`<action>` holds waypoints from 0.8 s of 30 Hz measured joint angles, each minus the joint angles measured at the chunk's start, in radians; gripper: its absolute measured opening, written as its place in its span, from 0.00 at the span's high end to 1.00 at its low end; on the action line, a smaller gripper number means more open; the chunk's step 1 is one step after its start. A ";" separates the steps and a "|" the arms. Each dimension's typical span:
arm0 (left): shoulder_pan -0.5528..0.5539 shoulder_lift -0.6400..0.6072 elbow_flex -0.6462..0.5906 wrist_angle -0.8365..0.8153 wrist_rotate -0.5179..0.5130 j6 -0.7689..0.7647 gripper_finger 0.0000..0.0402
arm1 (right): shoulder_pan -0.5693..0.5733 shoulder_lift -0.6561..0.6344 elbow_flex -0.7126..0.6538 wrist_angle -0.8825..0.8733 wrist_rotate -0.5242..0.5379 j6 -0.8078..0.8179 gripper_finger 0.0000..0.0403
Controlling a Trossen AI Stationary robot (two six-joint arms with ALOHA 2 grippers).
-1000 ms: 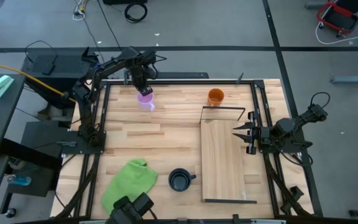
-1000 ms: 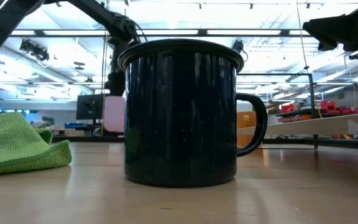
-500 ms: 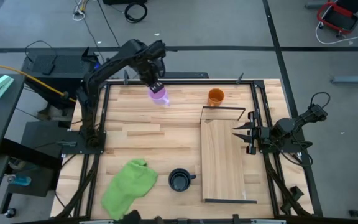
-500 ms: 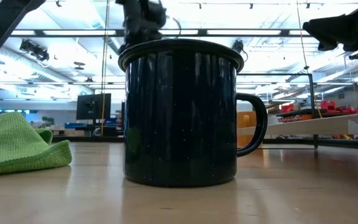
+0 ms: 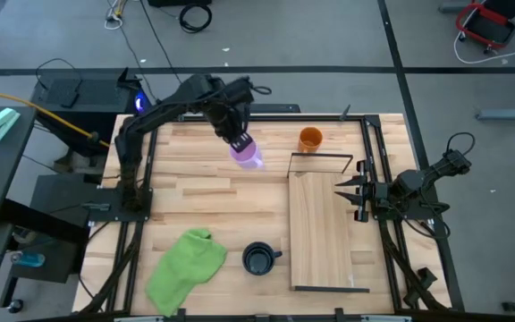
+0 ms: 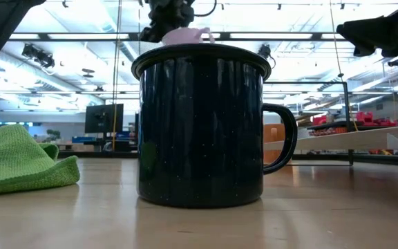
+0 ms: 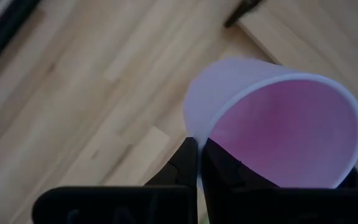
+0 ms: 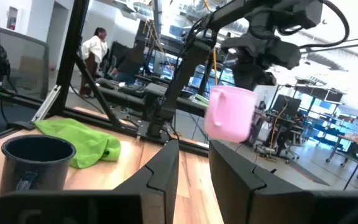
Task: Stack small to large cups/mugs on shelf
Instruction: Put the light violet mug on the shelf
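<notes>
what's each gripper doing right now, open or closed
Left gripper: shut on the light purple mug, lifted above the table.
Right gripper: open, empty, beside the shelf.

Grey floor (image 5: 329, 36) crossed by dark seams, cables (image 5: 195, 16) coiled on it and a red cart (image 5: 485, 22) off in the corner. Long ceiling lights (image 6: 68, 36) glare over desks with monitors (image 6: 104, 117). A person (image 8: 94, 50) in white stands among the benches.
</notes>
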 joint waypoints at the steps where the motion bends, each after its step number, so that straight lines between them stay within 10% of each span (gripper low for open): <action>1: -0.016 0.000 0.000 0.000 0.005 -0.015 0.97 | 0.000 0.000 0.000 0.000 0.000 0.000 0.76; 24: -0.142 0.000 -0.001 0.226 0.075 -0.279 0.97 | 0.000 0.000 0.000 0.002 0.000 0.000 0.76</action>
